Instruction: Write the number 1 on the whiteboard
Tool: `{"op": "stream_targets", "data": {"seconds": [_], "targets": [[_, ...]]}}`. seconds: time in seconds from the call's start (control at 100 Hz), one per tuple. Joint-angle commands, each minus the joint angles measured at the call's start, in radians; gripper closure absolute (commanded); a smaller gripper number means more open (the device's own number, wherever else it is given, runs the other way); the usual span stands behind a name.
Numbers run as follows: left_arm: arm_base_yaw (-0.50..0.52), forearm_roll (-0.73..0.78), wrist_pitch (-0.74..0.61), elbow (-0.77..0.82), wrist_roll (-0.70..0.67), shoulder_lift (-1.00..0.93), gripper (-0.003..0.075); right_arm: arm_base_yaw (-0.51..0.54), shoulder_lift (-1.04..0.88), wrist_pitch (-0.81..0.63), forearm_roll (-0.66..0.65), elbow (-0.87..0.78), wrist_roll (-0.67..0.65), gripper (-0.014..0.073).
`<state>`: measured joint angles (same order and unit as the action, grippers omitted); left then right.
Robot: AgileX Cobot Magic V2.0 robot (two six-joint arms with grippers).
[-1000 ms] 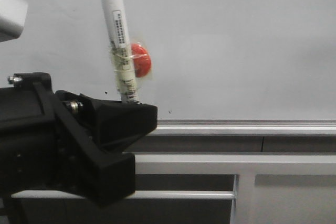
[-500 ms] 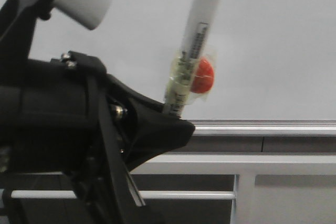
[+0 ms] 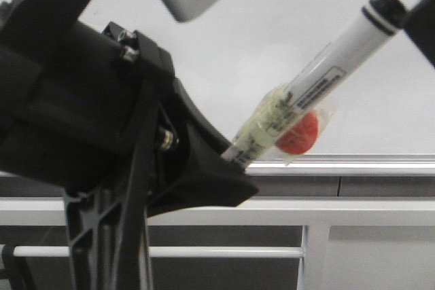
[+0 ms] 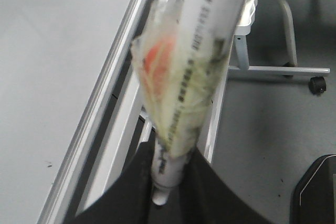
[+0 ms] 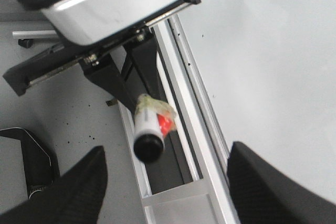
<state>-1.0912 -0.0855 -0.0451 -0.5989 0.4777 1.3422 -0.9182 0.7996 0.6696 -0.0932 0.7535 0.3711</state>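
My left gripper (image 3: 231, 159) is shut on the base of a white marker pen (image 3: 333, 52). The pen leans far to the right, its black cap (image 3: 385, 6) uppermost, with an orange-red ball (image 3: 299, 134) taped to its barrel. The pen also fills the left wrist view (image 4: 197, 61) above the left gripper (image 4: 165, 182). My right gripper (image 5: 173, 182) is open, its jaws wide apart around the cap (image 5: 149, 148) without touching it. Its dark fingers (image 3: 425, 28) show at the front view's top right. The whiteboard (image 3: 285, 39) stands behind. No number 1 stroke shows on it.
A silver rail (image 3: 353, 164) runs along the board's lower edge, with a grey metal frame and bars (image 3: 306, 242) below. Small black specks dot the board (image 5: 203, 36). A chair base with a caster (image 4: 316, 84) stands on the grey floor.
My left gripper has risen and moved right, swinging the pen from leaning left to leaning far right. The right gripper's fingers have come into the front view at the cap.
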Motion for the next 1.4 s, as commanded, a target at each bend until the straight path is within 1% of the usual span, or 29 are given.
{"op": "stream_targets", "data": {"seconds": [0.0, 0.17, 0.29, 0.49, 0.54, 0.67, 0.74, 1.12, 1.15, 1.19, 1.22, 1.23, 1.24, 1.25, 1.26, 1.27, 1.28, 1.33, 1.38, 1.39], "targets": [[0.001, 0.004, -0.058, -0.050, 0.001, -0.031, 0.0741, -0.001, 0.032, -0.077, -0.014, 0.052, -0.006, 0.0156], [0.001, 0.031, -0.015, -0.092, 0.001, -0.031, 0.0741, -0.021, 0.097, -0.068, -0.004, 0.105, -0.006, 0.0156], [0.001, 0.064, 0.008, -0.095, 0.001, -0.031, 0.0741, -0.035, 0.119, -0.057, -0.004, 0.118, -0.006, 0.0156], [0.001, 0.064, 0.005, -0.095, 0.001, -0.031, 0.0741, -0.035, 0.127, -0.027, -0.004, 0.118, -0.006, 0.0158], [0.001, 0.064, 0.005, -0.095, 0.001, -0.031, 0.0741, -0.035, 0.127, -0.018, -0.004, 0.118, -0.006, 0.0179], [0.001, 0.064, -0.002, -0.096, 0.001, -0.031, 0.0741, -0.035, 0.127, 0.002, -0.004, 0.118, -0.006, 0.0287], [0.001, 0.064, -0.010, -0.096, 0.001, -0.031, 0.0741, -0.035, 0.127, 0.002, -0.004, 0.118, -0.006, 0.0312], [0.001, 0.064, -0.029, -0.097, 0.001, -0.031, 0.0741, -0.035, 0.127, 0.009, -0.004, 0.118, -0.006, 0.0323], [0.001, 0.064, -0.031, -0.097, 0.001, -0.031, 0.0741, -0.035, 0.127, 0.009, -0.004, 0.118, -0.006, 0.0336], [0.001, 0.067, -0.036, -0.097, 0.001, -0.031, 0.0741, -0.035, 0.130, 0.011, -0.009, 0.118, -0.006, 0.0388], [0.001, 0.073, -0.045, -0.097, 0.001, -0.031, 0.0740, -0.035, 0.130, 0.016, -0.018, 0.118, -0.002, 0.0455], [0.001, 0.073, -0.048, -0.097, 0.001, -0.031, 0.0740, -0.035, 0.130, 0.018, -0.021, 0.118, 0.001, 0.0498], [0.001, 0.073, -0.050, -0.097, 0.001, -0.031, 0.0740, -0.035, 0.131, 0.021, -0.023, 0.118, 0.009, 0.0521], [0.001, 0.073, -0.055, -0.097, 0.001, -0.031, 0.0740, -0.035, 0.132, 0.023, -0.026, 0.118, 0.013, 0.0571], [0.001, 0.073, -0.059, -0.097, 0.001, -0.031, 0.0740, -0.035, 0.132, 0.027, -0.028, 0.118, 0.019, 0.0595], [0.001, 0.073, -0.065, -0.097, 0.001, -0.031, 0.0740, -0.035, 0.132, 0.028, -0.031, 0.118, 0.021, 0.0647], [0.001, 0.073, -0.068, -0.097, 0.001, -0.031, 0.0738, -0.035, 0.132, 0.029, -0.035, 0.118, 0.021, 0.0671], [0.001, 0.073, -0.079, -0.097, 0.001, -0.033, 0.0720, -0.035, 0.132, 0.031, -0.043, 0.118, 0.021, 0.0658], [0.001, 0.073, -0.084, -0.097, 0.001, -0.035, 0.0666, -0.035, 0.132, 0.031, -0.050, 0.118, 0.021, 0.0659], [0.001, 0.073, -0.084, -0.097, 0.001, -0.035, 0.0645, -0.035, 0.132, 0.031, -0.050, 0.118, 0.021, 0.0659]]}}
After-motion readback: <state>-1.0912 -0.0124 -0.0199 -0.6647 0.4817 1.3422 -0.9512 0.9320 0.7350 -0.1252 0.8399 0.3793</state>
